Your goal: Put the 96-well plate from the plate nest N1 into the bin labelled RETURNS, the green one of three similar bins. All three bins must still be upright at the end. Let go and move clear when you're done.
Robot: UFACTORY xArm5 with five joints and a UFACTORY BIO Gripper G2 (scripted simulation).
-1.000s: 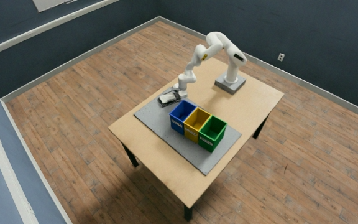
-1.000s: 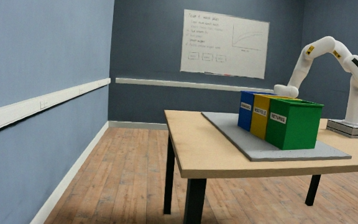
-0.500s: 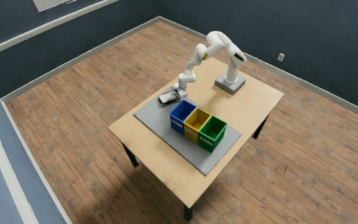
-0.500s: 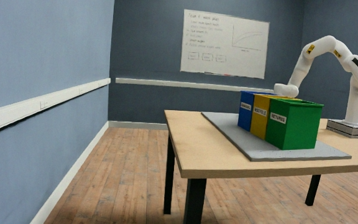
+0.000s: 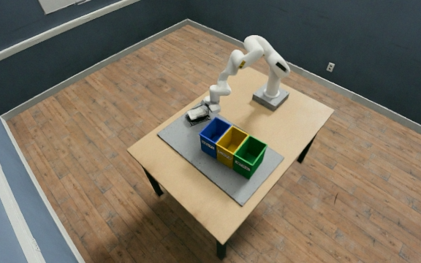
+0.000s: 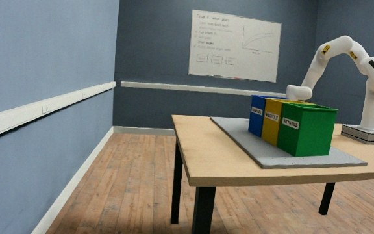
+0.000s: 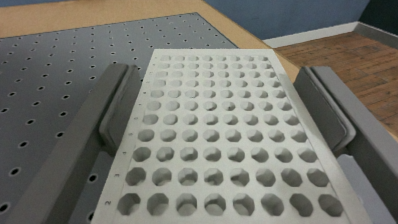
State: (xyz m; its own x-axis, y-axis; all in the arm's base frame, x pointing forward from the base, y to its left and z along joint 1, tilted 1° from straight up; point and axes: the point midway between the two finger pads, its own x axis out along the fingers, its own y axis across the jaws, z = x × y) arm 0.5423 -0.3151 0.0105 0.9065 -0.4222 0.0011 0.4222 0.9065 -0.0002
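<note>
The white 96-well plate [image 5: 196, 113] [image 7: 220, 125] is between the fingers of my gripper [image 5: 200, 110] [image 7: 218, 95], which is shut on its two long sides. The plate is held a little above the black plate nest [image 5: 193, 123], wells facing up. In the exterior view the plate, nest and fingers are hidden behind the bins. The green bin [image 5: 253, 166] [image 6: 317, 133], labelled RETURNS, stands upright at the far end of the bin row from the nest. Its open top faces up.
The yellow bin [image 5: 225, 161] [image 6: 269, 130] and blue bin [image 5: 215, 131] [image 6: 255, 125] stand upright, side by side with the green one. The blue bin is nearest the nest. All stand on the grey perforated board [image 5: 181, 140] [image 6: 237, 142] [image 7: 50, 100] on the wooden table [image 5: 185, 190] [image 6: 206, 153].
</note>
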